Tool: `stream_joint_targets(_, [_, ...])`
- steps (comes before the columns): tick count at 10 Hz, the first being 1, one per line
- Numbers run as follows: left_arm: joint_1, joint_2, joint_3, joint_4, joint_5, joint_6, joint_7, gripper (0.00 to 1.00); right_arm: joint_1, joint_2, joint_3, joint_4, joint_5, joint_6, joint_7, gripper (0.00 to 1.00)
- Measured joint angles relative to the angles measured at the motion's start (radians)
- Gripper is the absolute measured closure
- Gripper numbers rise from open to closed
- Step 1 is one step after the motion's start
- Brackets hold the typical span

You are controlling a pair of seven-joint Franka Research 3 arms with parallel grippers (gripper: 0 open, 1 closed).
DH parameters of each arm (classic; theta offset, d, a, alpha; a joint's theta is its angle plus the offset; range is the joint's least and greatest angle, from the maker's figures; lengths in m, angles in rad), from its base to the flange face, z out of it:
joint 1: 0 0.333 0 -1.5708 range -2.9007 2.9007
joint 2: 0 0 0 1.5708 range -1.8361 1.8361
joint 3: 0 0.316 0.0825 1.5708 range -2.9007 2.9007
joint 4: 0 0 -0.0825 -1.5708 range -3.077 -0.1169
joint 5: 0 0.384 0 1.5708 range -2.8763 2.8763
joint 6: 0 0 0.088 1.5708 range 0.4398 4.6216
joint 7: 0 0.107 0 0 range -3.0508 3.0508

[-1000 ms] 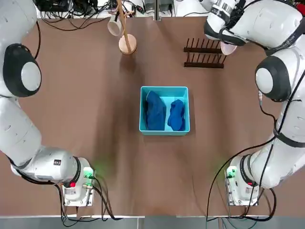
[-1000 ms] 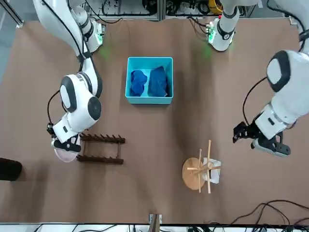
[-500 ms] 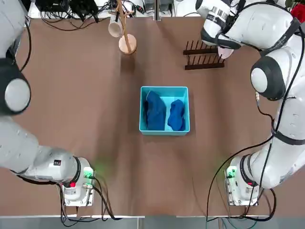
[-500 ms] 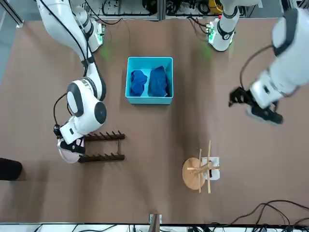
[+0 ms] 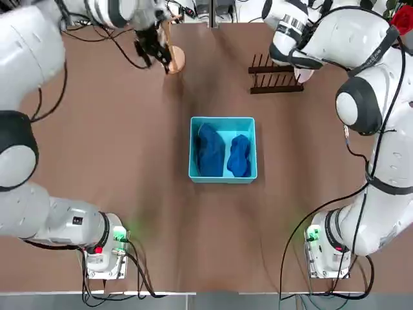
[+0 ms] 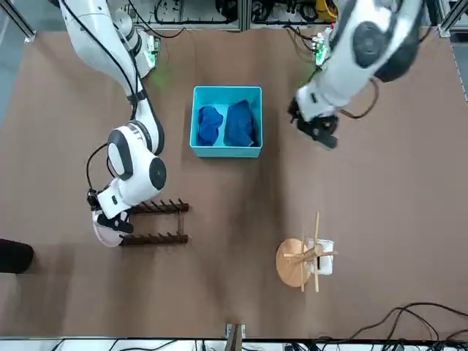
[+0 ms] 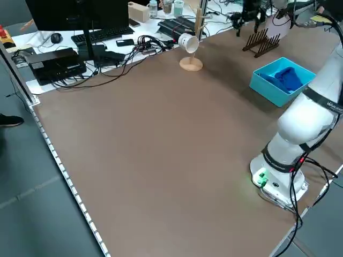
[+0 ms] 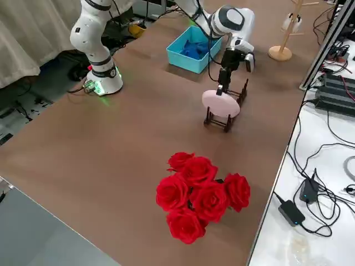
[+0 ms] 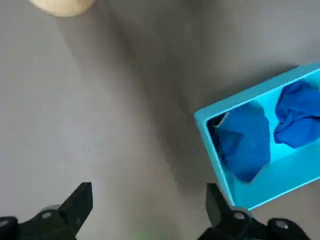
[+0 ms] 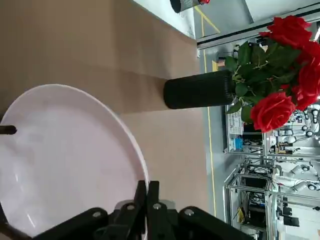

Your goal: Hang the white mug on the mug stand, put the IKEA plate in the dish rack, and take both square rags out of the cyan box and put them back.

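The left gripper (image 9: 150, 189) has been swung in over the bench (image 7: 150, 160), from the left side toward the middle, since a second ago. The right gripper (image 10: 147, 186) and the plate (image 10: 70, 155) have been shifted a little toward the middle too. The blue box and its rags have not been moved.

The left gripper is wide open, with nothing held in it. It is held up above the bench, between the box and the left edge. The right gripper is shut on the rim of the plate. The plate is held up on its side at the right end of the rack (image 6: 157, 240), and one of the rack's pegs is seen in front of it. Whether the plate's weight is on the rack cannot be told.

The rack is set near the far edge of the bench, right of the middle. The mug (image 6: 325, 257) is hung on the stand (image 6: 295, 263), near the far edge and left of the middle. The box (image 5: 222, 180) is placed near the middle of the bench. Both rags are in it, the bigger-looking rag (image 5: 210, 152) by its left wall and the other rag (image 5: 239, 156) by its right wall. Red flowers (image 8: 208, 200) are held in a black pot (image 6: 14, 256) by the right edge.
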Motion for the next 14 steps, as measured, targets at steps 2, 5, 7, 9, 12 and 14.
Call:
stream_joint_targets(2, [-0.004, 0.044, -0.114, -0.107, 0.000, 0.152, -0.071, 0.00, 0.006, 0.018, 0.000, 0.000, -0.002, 0.000, 0.020, 0.96])
stream_joint_targets(5, [-0.050, 0.133, -0.199, -0.139, 0.021, 0.262, -0.175, 0.00, 0.006, 0.032, -0.002, 0.000, -0.002, 0.000, 0.021, 0.70])
stream_joint_targets(7, [-0.108, 0.217, -0.201, -0.151, 0.150, 0.305, -0.303, 0.00, 0.002, 0.036, -0.006, 0.000, -0.004, -0.001, 0.021, 0.39])
stream_joint_targets(9, [-0.148, 0.305, -0.201, -0.151, 0.228, 0.350, -0.398, 0.00, 0.000, 0.036, -0.006, 0.005, -0.005, -0.001, 0.021, 0.08])
stream_joint_targets(12, [-0.179, 0.363, -0.202, -0.150, 0.343, 0.365, -0.515, 0.01, -0.001, 0.034, -0.006, 0.055, 0.007, 0.003, 0.021, 0.01])
stream_joint_targets(14, [-0.179, 0.397, -0.201, -0.147, 0.359, 0.429, -0.547, 0.04, -0.003, 0.029, -0.006, 0.112, 0.109, 0.004, 0.021, 0.01])
